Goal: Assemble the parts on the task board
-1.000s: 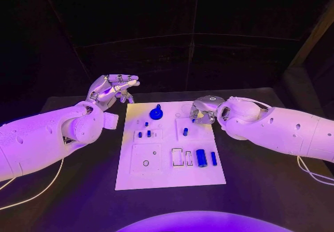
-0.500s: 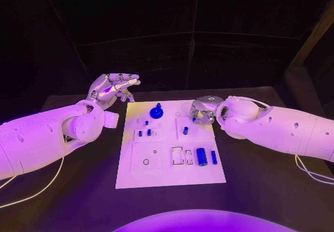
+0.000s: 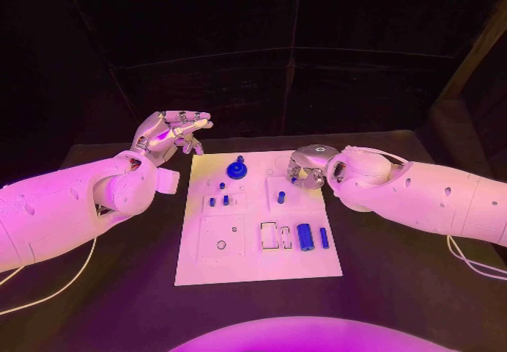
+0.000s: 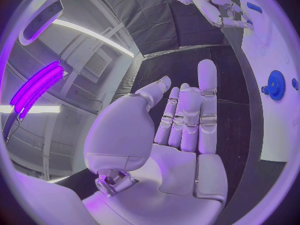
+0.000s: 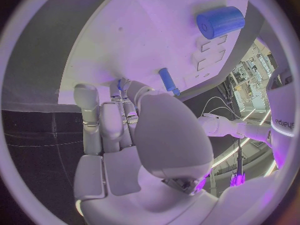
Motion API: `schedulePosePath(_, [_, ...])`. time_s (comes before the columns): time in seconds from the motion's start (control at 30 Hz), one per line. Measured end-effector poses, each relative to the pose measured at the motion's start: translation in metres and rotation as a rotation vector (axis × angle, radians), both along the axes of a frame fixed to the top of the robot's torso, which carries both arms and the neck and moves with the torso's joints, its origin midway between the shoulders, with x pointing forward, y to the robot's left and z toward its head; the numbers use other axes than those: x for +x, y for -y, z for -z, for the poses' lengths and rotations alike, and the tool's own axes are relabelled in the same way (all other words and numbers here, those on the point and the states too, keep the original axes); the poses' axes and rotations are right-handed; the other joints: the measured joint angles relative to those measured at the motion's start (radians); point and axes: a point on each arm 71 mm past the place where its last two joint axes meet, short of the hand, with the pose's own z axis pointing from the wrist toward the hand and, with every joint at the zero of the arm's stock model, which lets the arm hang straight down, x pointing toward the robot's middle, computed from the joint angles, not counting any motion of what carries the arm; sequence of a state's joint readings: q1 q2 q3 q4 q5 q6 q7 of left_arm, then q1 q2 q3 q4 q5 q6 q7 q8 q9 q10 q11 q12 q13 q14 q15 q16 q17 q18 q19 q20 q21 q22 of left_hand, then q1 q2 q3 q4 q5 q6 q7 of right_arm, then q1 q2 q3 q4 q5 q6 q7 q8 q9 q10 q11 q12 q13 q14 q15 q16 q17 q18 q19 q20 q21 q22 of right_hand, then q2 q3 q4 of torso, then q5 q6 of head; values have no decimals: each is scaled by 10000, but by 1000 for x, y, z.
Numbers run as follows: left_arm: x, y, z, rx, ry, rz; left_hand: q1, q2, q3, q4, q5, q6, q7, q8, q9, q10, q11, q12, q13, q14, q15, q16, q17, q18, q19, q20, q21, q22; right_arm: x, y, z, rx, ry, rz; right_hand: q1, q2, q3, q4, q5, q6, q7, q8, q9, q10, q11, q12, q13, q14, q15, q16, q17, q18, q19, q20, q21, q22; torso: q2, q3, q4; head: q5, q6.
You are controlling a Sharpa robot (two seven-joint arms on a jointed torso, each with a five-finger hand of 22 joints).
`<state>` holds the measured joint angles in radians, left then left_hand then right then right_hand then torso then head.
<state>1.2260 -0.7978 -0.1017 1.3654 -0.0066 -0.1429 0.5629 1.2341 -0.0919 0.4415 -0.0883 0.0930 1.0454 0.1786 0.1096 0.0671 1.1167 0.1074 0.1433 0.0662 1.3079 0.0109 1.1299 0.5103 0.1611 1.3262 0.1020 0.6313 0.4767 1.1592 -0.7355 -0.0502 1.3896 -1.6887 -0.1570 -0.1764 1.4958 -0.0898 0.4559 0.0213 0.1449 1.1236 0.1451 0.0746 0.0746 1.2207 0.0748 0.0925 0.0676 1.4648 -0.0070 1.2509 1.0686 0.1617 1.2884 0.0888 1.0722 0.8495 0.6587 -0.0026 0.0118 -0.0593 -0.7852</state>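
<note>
The white task board (image 3: 253,264) lies mid-table. On it stand a blue gear (image 3: 237,171), a short blue peg (image 3: 281,197), a thick blue cylinder (image 3: 304,237) and a slim blue pin (image 3: 324,238). My right hand (image 3: 308,167) hovers low over the board's far right corner. In the right wrist view its thumb and fingertips (image 5: 125,92) meet on a sliver of a small blue part (image 5: 119,83), close to the board (image 5: 144,40). My left hand (image 3: 169,134) is raised beyond the board's far left corner, fingers straight, palm (image 4: 181,170) holding nothing.
Three small blue pieces (image 3: 219,202) sit in the board's left half, near rectangular slots (image 3: 269,237) and a round hole (image 3: 221,246). The black table (image 3: 401,286) runs wide on both sides of the board. A white cable (image 3: 53,293) trails under my left arm.
My right hand has edged slightly left over the board's far right corner. The left hand has hardly moved.
</note>
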Motion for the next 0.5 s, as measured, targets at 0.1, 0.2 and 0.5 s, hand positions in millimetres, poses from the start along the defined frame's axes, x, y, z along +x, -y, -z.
schedulePosePath(0.1, [0,0,0,5,-15,2,0,0,0,0,0,0,0,0,0,0,0,0,0,-7,7,0,-9,-1,-25,25,-23,0,-2,0,-1,61,138,6,-27,26,195,-89,-35,70,-1,-1,-4,3,-3,-1,0,0,0,0,-18,-148,0,0,75,58,-1,0,0,-1,-1])
schedulePosePath(0.2, [0,-1,0,11,-29,-1,0,0,0,0,0,0,0,0,0,0,0,0,0,-36,36,0,-20,-1,-34,34,-39,0,-3,0,-3,145,283,4,-136,17,306,-167,-51,70,-1,-2,-7,14,-14,-11,-1,0,0,0,-29,-147,0,0,88,105,-5,-1,0,-1,-2])
schedulePosePath(0.5, [1,-1,1,35,-81,0,0,0,-27,-28,0,-76,-1,0,0,-74,-2,0,0,-74,-2,-38,-97,0,-34,34,-39,-25,-13,3,-12,546,746,-80,-227,-47,401,-209,-52,69,-2,-2,-8,17,-17,-16,-3,0,0,1,-29,-146,0,0,149,155,-7,-2,7,10,20])
